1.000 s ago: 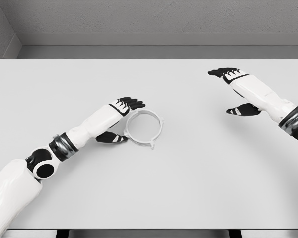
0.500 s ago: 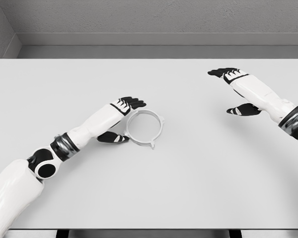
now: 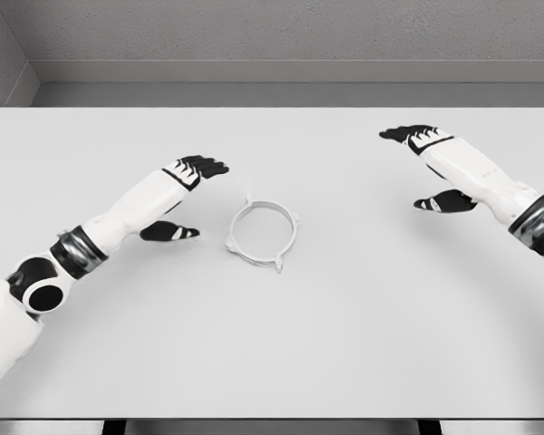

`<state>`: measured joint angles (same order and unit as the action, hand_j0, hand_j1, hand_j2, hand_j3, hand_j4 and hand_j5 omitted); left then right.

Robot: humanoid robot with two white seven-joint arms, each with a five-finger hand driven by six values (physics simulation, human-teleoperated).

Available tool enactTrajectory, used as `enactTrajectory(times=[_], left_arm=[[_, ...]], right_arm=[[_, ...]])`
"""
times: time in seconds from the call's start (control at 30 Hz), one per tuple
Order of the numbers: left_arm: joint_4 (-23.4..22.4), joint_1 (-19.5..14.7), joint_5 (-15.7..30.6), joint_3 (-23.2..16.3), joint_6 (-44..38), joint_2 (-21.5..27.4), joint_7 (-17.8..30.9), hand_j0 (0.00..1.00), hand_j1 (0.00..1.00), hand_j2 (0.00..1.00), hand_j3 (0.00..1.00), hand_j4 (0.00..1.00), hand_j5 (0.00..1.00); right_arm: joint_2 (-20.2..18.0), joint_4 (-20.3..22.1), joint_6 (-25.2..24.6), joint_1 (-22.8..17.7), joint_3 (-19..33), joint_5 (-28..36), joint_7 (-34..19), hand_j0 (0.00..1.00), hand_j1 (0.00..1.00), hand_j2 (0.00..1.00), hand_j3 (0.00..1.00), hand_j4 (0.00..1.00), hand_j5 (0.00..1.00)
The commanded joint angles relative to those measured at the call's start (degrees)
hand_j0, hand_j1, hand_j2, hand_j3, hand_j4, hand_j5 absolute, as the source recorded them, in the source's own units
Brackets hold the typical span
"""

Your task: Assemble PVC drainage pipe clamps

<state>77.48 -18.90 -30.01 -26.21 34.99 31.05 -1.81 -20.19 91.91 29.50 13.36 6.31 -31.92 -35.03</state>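
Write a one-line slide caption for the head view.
White pipe clamp ring lies flat on the table between open left hand and right hand.

A plain white table (image 3: 344, 344) carries a single white ring-shaped pipe clamp (image 3: 264, 235), lying flat near its middle.

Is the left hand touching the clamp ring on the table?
No. The left hand hovers with fingers spread, clear of the clamp ring, with bare table showing between them.
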Motion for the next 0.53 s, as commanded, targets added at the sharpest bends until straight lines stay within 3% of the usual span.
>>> enactTrajectory(times=[0.0,0.1,0.2,0.4,0.47,0.5], left_arm=[[0.30,-0.26,0.48,3.35,0.01,4.19,-0.12,1.00,1.00,1.00,1.00,1.00,1.00],[-0.40,-1.14,7.51,3.44,0.01,5.95,-0.39,1.00,1.00,1.00,1.00,1.00,1.00],[-2.95,-0.79,7.51,4.58,0.01,6.48,-0.39,1.00,1.00,1.00,1.00,1.00,1.00],[-3.65,0.00,7.95,6.61,0.01,7.45,-0.39,1.00,1.00,1.00,1.00,1.00,1.00],[-4.53,0.00,8.13,7.83,0.01,7.97,-0.56,1.00,1.00,1.00,1.00,1.00,1.00],[-5.76,0.17,9.18,8.63,0.01,8.76,-0.56,1.00,1.00,1.00,1.00,1.00,1.00]], right_arm=[[-0.03,0.03,-0.14,-0.09,0.02,0.37,0.03,1.00,1.00,1.00,1.00,1.00,1.00],[-0.03,0.03,-0.14,-0.09,0.02,0.37,0.03,1.00,1.00,1.00,1.00,1.00,1.00],[-0.03,0.03,-0.14,-0.09,0.02,0.37,0.03,1.00,1.00,1.00,1.00,1.00,1.00],[-0.38,-0.32,-0.14,-0.88,0.55,0.37,0.03,1.00,1.00,1.00,1.00,1.00,1.00],[-2.40,-0.59,-0.14,-5.01,6.78,0.37,0.03,1.00,1.00,1.00,1.00,1.00,1.00],[-2.49,-0.59,-0.14,-5.10,6.88,0.37,0.03,1.00,1.00,1.00,1.00,1.00,1.00]])
